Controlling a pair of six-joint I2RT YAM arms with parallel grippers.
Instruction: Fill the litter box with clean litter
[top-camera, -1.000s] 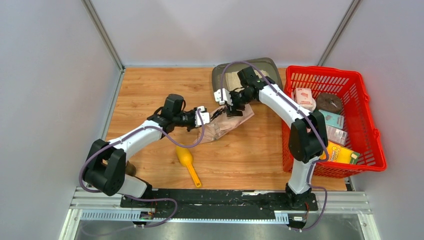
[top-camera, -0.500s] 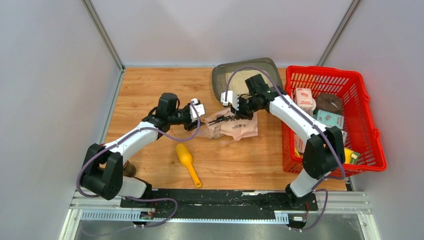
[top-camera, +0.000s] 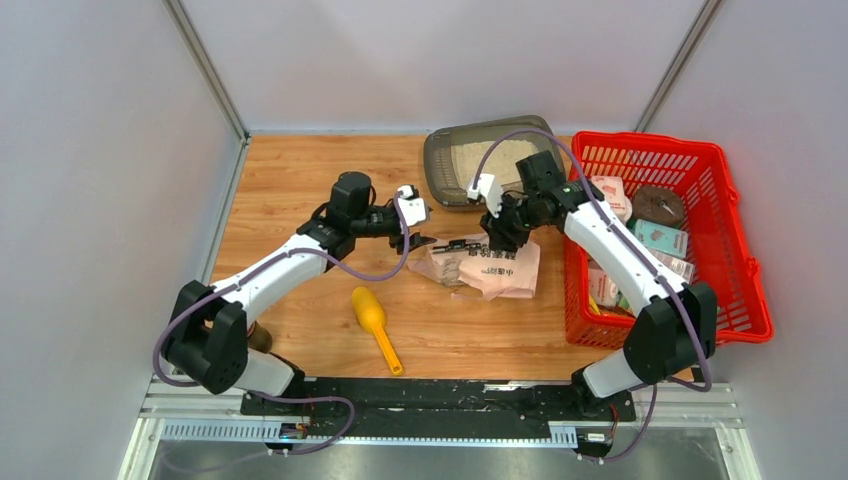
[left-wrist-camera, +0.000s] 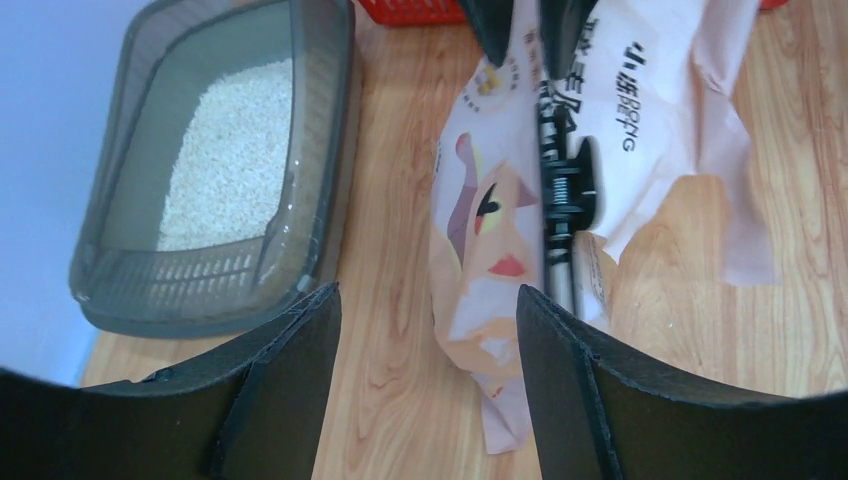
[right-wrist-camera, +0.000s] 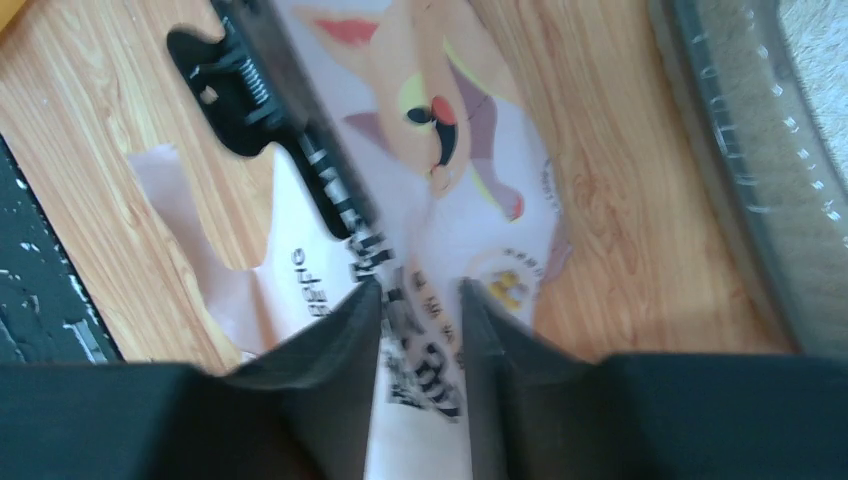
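Left gripper spread wide, holding nothing, right at one end of the black clip. Right gripper partly open around the litter bag at the clip's other end, not a firm grip. Clip line running left-right between them. Litter box just beyond, far side of the table, some clean litter in it, nearer the right arm, so probably that one's tip.

pink bag, black letters ending "DONG" beside bold Chinese characters too unclear to read; boxes in red basket, print too small to read
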